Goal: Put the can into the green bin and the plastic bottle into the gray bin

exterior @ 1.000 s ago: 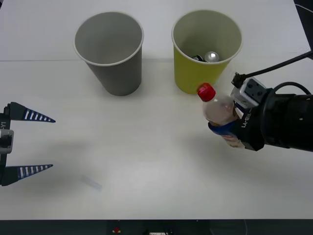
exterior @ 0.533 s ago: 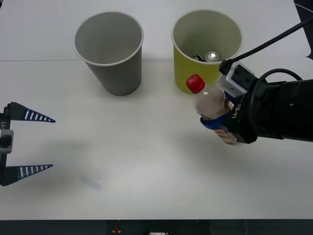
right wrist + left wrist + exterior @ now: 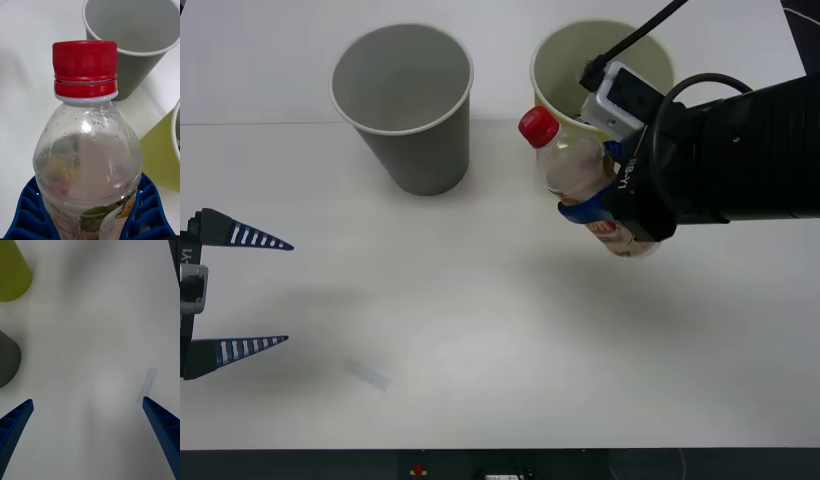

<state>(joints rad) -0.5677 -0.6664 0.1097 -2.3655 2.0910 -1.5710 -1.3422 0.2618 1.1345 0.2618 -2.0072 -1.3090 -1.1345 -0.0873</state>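
My right gripper (image 3: 595,205) is shut on the plastic bottle (image 3: 575,170), a clear one with a red cap and a pinkish label. It holds the bottle raised and tilted just in front of the green bin (image 3: 552,150). The right wrist view shows the bottle (image 3: 88,150) between blue fingers (image 3: 22,213), its cap leaning toward the gray bin (image 3: 131,71). That gray bin (image 3: 425,155) stands upright to the left of the green one, with nothing visible inside. The can is hidden behind my right arm. At the table's left, my left gripper (image 3: 287,293) rests open.
A small clear strip (image 3: 367,374) lies flat on the white table near the front edge, to the right of my left gripper (image 3: 87,401). A black cable (image 3: 640,30) runs up from my right wrist over the green bin. Bare table lies between the arms.
My right gripper has carried the bottle leftward and away from the front edge, toward the bins. The arm now covers the can inside the green bin. The left arm has stayed still.
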